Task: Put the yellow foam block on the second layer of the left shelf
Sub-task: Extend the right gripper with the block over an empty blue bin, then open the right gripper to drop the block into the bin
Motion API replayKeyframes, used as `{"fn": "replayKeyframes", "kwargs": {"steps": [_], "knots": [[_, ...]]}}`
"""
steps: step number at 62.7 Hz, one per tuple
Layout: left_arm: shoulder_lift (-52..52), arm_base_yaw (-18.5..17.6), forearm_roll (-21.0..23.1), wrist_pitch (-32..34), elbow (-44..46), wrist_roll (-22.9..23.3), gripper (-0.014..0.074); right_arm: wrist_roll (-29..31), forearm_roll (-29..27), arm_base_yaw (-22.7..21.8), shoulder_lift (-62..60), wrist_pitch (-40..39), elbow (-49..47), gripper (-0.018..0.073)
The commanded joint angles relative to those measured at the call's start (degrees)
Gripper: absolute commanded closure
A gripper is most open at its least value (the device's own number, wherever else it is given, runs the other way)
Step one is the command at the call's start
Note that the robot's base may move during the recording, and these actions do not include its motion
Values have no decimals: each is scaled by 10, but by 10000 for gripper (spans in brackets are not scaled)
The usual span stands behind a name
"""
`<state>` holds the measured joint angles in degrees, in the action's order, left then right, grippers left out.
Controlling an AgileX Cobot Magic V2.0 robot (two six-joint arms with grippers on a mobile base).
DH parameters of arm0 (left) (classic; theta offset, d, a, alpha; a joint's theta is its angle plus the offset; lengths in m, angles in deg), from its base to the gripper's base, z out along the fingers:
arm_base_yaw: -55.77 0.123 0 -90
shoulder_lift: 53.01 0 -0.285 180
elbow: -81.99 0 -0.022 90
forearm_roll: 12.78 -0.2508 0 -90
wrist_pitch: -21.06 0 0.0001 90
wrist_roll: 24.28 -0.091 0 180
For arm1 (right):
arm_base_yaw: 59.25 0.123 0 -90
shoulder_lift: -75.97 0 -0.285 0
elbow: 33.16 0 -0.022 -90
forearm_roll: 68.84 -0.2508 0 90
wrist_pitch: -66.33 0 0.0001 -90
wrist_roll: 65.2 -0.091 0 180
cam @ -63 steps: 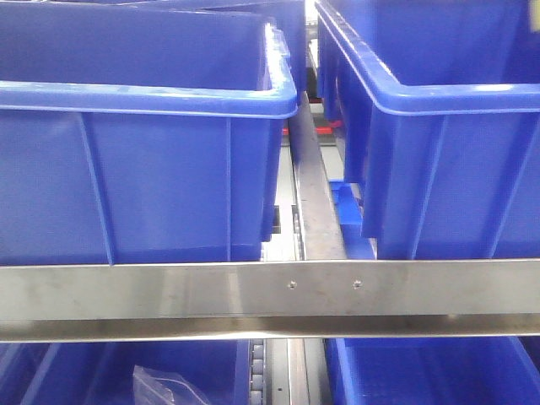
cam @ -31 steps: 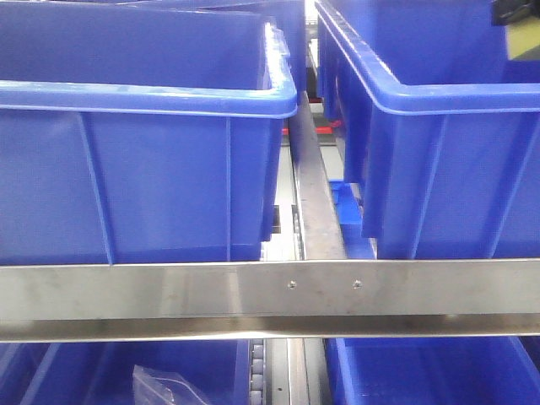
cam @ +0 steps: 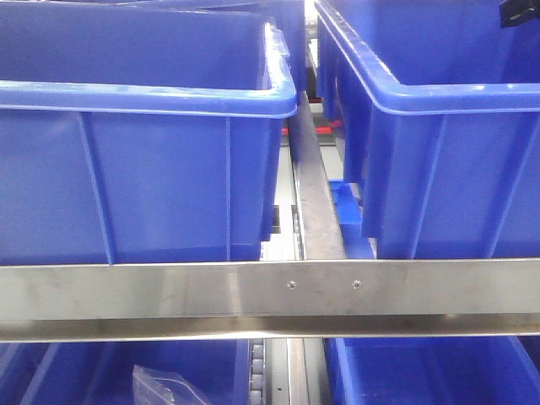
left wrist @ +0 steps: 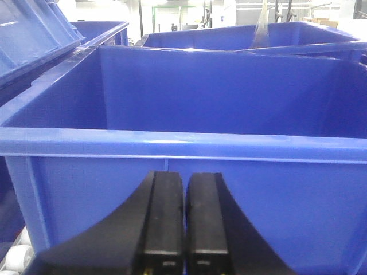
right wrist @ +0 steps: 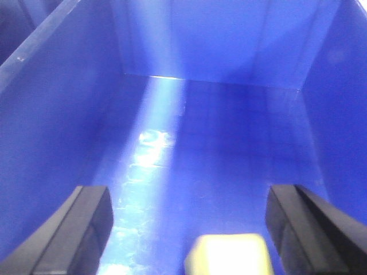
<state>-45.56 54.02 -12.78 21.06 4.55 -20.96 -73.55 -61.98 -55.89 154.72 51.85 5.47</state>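
Observation:
The yellow foam block [right wrist: 229, 255] shows only in the right wrist view, at the bottom edge, inside a blue bin [right wrist: 229, 137]. My right gripper [right wrist: 188, 197] is open wide over that bin's floor. The block sits between the fingers, nearer the right finger [right wrist: 298, 229], and neither finger touches it. A black part of the right arm [cam: 521, 12] shows at the top right of the front view. My left gripper [left wrist: 185, 177] is shut and empty, in front of the near wall of another blue bin [left wrist: 172, 143].
In the front view two blue bins, left [cam: 143, 186] and right [cam: 447, 169], stand on a shelf behind a steel rail [cam: 270, 291], with a metal divider [cam: 312, 194] between them. Below are another blue bin [cam: 422, 371] and a clear plastic bag [cam: 164, 386].
A black part of the right arm has come into the top right corner of the front view above the right bin. The bins and the rail have not moved.

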Motion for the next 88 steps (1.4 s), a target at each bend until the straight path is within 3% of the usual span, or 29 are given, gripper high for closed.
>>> {"fn": "replayKeyframes", "kwargs": {"steps": [1, 16, 26, 35, 47, 64, 88], "knots": [[-10, 1, 3, 46, -16, 2, 472, 3, -2, -4, -16, -45, -22, -72], [-10, 1, 3, 46, -16, 2, 472, -4, -6, -4, -16, -44, -22, -44], [-10, 1, 3, 46, -16, 2, 472, -4, -10, -4, -21, -28, -22, 140], [-10, 1, 3, 46, -16, 2, 472, -4, -10, -4, -50, -4, -16, 252], [-10, 1, 3, 46, -16, 2, 472, -4, -10, -4, -112, 11, 8, 331], [-10, 1, 3, 46, -16, 2, 472, -4, -10, -4, -238, 10, 112, 493], [-10, 1, 3, 46, -16, 2, 472, -4, -10, -4, -450, 63, 209, 494]]}}
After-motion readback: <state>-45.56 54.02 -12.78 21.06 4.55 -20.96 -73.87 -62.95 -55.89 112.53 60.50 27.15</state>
